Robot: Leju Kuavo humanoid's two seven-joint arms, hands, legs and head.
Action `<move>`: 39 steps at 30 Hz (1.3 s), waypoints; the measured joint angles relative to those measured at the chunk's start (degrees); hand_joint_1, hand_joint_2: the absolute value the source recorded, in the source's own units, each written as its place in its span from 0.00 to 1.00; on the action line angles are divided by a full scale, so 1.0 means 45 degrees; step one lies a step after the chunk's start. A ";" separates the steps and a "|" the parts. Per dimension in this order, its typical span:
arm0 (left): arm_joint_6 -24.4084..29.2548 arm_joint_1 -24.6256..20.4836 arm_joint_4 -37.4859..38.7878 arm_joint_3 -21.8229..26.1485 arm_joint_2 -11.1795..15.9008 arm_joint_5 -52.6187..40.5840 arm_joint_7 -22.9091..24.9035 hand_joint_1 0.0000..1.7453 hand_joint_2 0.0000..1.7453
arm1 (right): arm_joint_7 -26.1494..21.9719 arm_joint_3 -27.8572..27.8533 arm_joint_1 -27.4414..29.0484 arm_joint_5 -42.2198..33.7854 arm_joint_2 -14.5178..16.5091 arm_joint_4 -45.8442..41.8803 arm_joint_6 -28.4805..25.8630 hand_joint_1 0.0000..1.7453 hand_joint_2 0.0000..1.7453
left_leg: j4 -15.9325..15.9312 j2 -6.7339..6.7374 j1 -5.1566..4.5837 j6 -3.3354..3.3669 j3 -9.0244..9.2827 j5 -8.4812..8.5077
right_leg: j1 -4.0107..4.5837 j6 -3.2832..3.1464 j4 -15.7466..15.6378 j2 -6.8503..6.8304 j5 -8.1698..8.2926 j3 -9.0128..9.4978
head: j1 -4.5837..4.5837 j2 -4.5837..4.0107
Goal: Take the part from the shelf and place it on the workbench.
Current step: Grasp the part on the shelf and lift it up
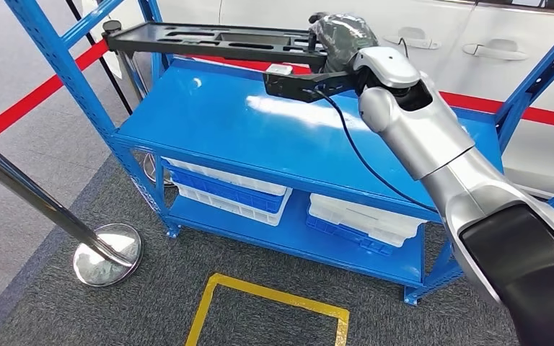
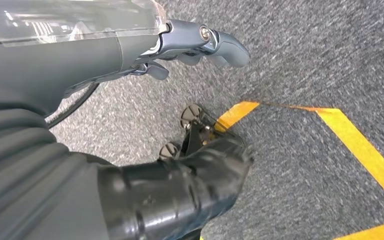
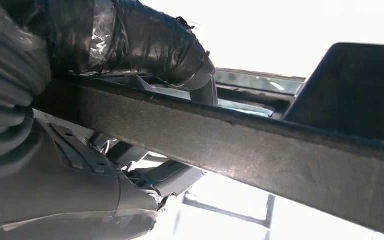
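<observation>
Head view: I see my right arm (image 1: 433,144) reaching forward from the lower right over the blue shelf (image 1: 274,137). My right hand (image 1: 339,40), wrapped in dark tape, grips the near end of the part (image 1: 209,40), a long flat black piece with several cut-outs. The part is held level above the top deck of the shelf, clear of the blue surface, and its far end stops short of the front blue upright (image 1: 58,65) on the left. A black camera bracket (image 1: 296,81) sticks out below the wrist, and a black cable (image 1: 361,158) runs from it back along the arm.

On the lower deck I note two stacks of white and blue trays (image 1: 227,191), one on the left and one on the right (image 1: 364,220). A chrome post with a round base (image 1: 108,254) stands on the grey carpet to the left of the shelf. Yellow tape (image 1: 274,295) marks a square on the carpet in front of it. A red barrier belt runs above the floor behind, and a white car (image 1: 476,43) stands beyond the shelf.

Right wrist view: the taped thumb curls over the top of the part's edge (image 3: 230,145), and the fingers lie underneath, so the part is clamped between them.

Left wrist view: my left hand (image 2: 180,47) hangs above the carpet with its fingers curled inward and nothing in them. A corner of the yellow tape (image 2: 340,130) shows on the floor below.
</observation>
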 joint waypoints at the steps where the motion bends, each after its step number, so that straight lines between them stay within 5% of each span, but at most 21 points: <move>1: -0.0044 -0.0002 0.0000 0.0023 -0.0001 -0.0001 0.0000 0.00 1.00 | 0.0007 -0.0116 -0.0001 -0.0046 -0.0045 0.0000 -0.0023 1.00 1.00 | 0.0001 0.0001 0.0000 0.0000 0.0000 -0.0001 | 0.0000 0.0001 0.0000 0.0004 0.0001 -0.0001 | 0.0000 0.0000; 28: 0.0208 -0.0043 0.0000 0.0268 -0.0012 -0.0502 -0.0214 0.00 1.00 | -0.0896 0.0052 0.0443 -0.0487 -0.1025 -0.0976 -0.0181 1.00 1.00 | 0.0030 0.0000 -0.0020 0.0021 -0.0021 -0.0017 | -0.0069 0.0010 -0.0007 0.0003 0.0005 -0.0012 | 0.0000 -0.0001; 39: 0.0295 -0.0060 0.0000 0.0278 -0.0013 -0.0703 -0.0253 0.00 1.00 | -0.0732 0.0196 0.0601 -0.0544 -0.1269 -0.1358 -0.0240 1.00 1.00 | -0.0002 0.0017 0.0014 0.0294 0.0006 -0.0021 | -0.0079 0.0249 -0.0063 0.0010 -0.0005 0.0041 | 0.0002 0.0000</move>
